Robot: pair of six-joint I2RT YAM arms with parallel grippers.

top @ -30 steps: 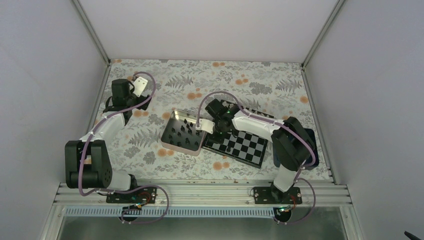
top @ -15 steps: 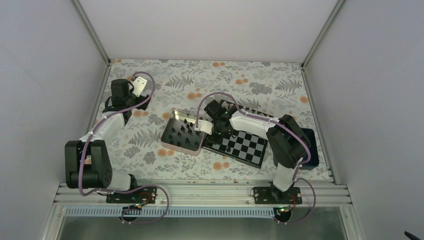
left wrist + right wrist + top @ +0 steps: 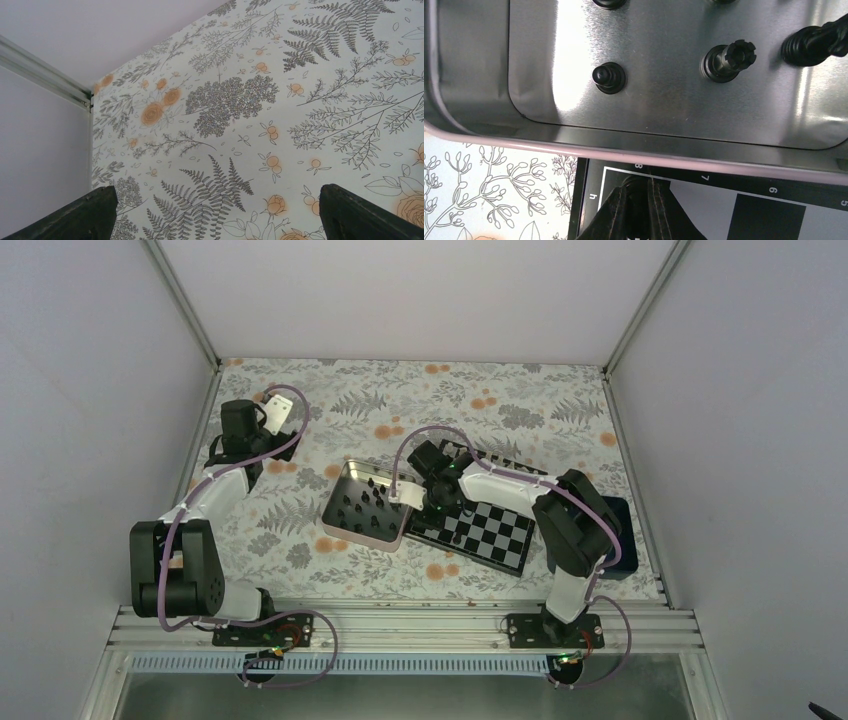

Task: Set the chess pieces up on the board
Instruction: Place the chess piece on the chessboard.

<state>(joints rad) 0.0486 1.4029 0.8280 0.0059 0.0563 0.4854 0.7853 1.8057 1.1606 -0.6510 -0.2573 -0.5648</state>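
The board [image 3: 490, 532] lies right of centre, one black piece [image 3: 456, 538] standing on it. My right gripper [image 3: 436, 506] is at the board's near-left corner beside the tin. In the right wrist view the gripper [image 3: 640, 202] is shut on a black chess piece [image 3: 639, 191], low over the dark corner square of the board [image 3: 774, 200]. Several black chess pieces stand in the tin, among them a pawn [image 3: 609, 77] and a rook [image 3: 728, 59]. My left gripper [image 3: 240, 422] is far left; it is open and empty [image 3: 215, 212] over the patterned cloth.
The silver tin [image 3: 345, 485] touches the board's left edge; its wall [image 3: 624, 136] rises just beyond my right fingers. A dark blue tray [image 3: 620, 530] sits behind the right arm. Booth walls enclose the floral cloth [image 3: 400, 400].
My right gripper has shifted slightly left toward the board's corner next to the tin, still holding the piece. The left arm has not moved.
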